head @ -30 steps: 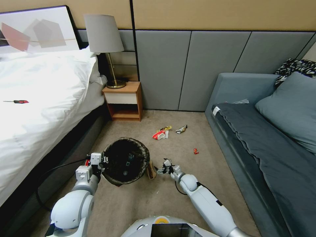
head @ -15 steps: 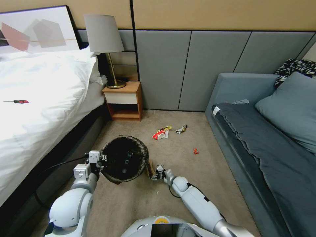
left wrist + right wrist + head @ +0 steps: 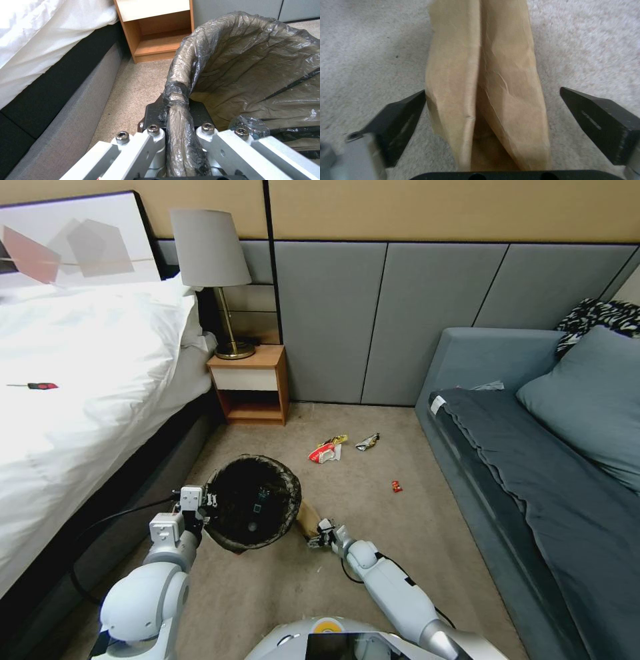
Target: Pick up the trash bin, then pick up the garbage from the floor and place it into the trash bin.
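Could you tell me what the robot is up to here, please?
It is clearing litter from a bedroom carpet. The left gripper is clamped on the rim of the small round bin with a dark plastic liner, beside the bed. The right gripper is open, its fingers either side of a tan paper bag next to the bin, not closed on it yet. A red-and-white snack packet, a silvery wrapper and a tiny red scrap lie farther off.

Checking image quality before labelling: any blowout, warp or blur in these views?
Head view: the white bed is blown out, wall panel lines bow toward the edges. Left wrist view: sharp, glare streaks on the bin's bag where the left pincer clamps the rim. Right wrist view: paper bag between the open right pincer tips is clear, carpet soft.
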{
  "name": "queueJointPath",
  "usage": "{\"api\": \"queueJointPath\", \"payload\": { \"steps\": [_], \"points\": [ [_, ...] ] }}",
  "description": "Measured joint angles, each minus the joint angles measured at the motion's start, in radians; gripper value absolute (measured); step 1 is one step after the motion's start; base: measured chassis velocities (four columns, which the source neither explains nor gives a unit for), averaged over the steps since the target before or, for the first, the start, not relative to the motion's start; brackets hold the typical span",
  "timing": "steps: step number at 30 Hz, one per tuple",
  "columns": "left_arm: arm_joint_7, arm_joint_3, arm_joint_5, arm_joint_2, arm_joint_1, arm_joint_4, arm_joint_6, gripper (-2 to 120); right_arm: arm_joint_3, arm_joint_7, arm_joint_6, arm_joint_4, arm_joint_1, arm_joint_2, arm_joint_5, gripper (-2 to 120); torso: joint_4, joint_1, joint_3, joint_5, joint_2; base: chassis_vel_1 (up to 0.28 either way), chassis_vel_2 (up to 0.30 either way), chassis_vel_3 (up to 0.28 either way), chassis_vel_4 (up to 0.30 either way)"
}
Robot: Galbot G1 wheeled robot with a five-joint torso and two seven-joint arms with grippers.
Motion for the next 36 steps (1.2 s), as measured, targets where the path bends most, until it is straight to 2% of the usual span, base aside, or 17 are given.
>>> {"api": "queueJointPath", "payload": {
  "steps": [2,3,7,8,11,12,16,21,23,26,30,33,36],
  "points": [
    [0.000,0.000,0.000,0.000,0.000,-0.001,0.000,5,0.000,-0.004,0.002,-0.009,0.002,0.004,-0.001,84,0.0000,0.000,0.000,0.0000,0.000,0.000,0.000,0.000,0.000],
    [0.000,0.000,0.000,0.000,0.000,-0.001,0.000,5,0.000,-0.004,0.002,-0.009,0.002,0.004,-0.001,84,0.0000,0.000,0.000,0.0000,0.000,0.000,0.000,0.000,0.000],
    [0.000,0.001,0.001,-0.002,0.000,-0.001,0.001,5,0.000,-0.008,0.006,-0.015,0.002,0.006,-0.003,65,0.0000,0.000,0.000,0.0000,0.000,0.000,0.000,0.000,0.000],
    [0.000,0.001,0.001,-0.002,0.000,-0.001,0.001,5,0.000,-0.008,0.006,-0.015,0.002,0.006,-0.003,65,0.0000,0.000,0.000,0.0000,0.000,0.000,0.000,0.000,0.000],
    [0.000,0.003,0.002,-0.003,0.000,-0.001,0.001,5,0.000,-0.008,0.012,-0.020,0.002,0.006,-0.006,51,0.0000,0.000,0.000,0.0000,0.000,0.000,0.000,0.000,0.000],
    [0.000,0.003,0.002,-0.003,0.000,-0.001,0.001,5,0.000,-0.008,0.012,-0.020,0.002,0.006,-0.006,51,0.0000,0.000,0.000,0.0000,0.000,0.000,0.000,0.000,0.000],
    [0.000,0.004,0.003,-0.001,0.001,-0.002,0.001,5,0.000,-0.008,0.019,-0.016,0.000,0.005,-0.009,31,0.0001,0.000,0.000,0.0002,0.000,0.000,0.000,0.000,0.000],
    [0.000,0.006,0.003,0.000,0.001,0.000,0.001,5,0.002,-0.007,0.018,-0.009,-0.001,0.002,-0.012,19,0.0000,0.000,0.000,0.0001,0.000,0.000,0.000,0.000,0.000],
    [0.000,0.008,0.003,0.002,0.000,0.001,0.001,5,0.012,-0.002,0.020,0.005,-0.004,-0.004,-0.021,7,-0.0001,0.000,0.000,0.0001,0.000,0.000,0.000,0.000,0.000],
    [0.000,0.009,0.003,0.002,0.001,0.002,0.002,5,0.025,0.004,0.021,0.030,-0.012,-0.012,-0.026,0,0.0000,0.000,0.000,0.0001,0.000,0.000,0.000,0.000,0.000],
    [0.000,0.009,0.003,0.004,0.002,0.004,0.002,5,0.044,0.012,0.021,0.074,-0.028,-0.030,-0.031,0,0.0000,0.000,0.000,0.0001,0.000,0.000,0.000,0.000,0.000],
    [0.001,0.009,0.003,0.008,0.001,0.005,0.002,5,0.082,0.020,0.015,0.181,-0.063,-0.077,-0.038,0,-0.0002,0.000,0.000,0.0001,0.000,0.000,0.000,0.000,0.000],
    [0.001,0.009,0.003,0.009,0.001,0.005,0.002,5,0.098,0.021,0.011,0.228,-0.078,-0.095,-0.038,0,-0.0002,0.000,0.000,0.0003,0.000,0.000,0.000,0.000,0.000]
  ]
}}
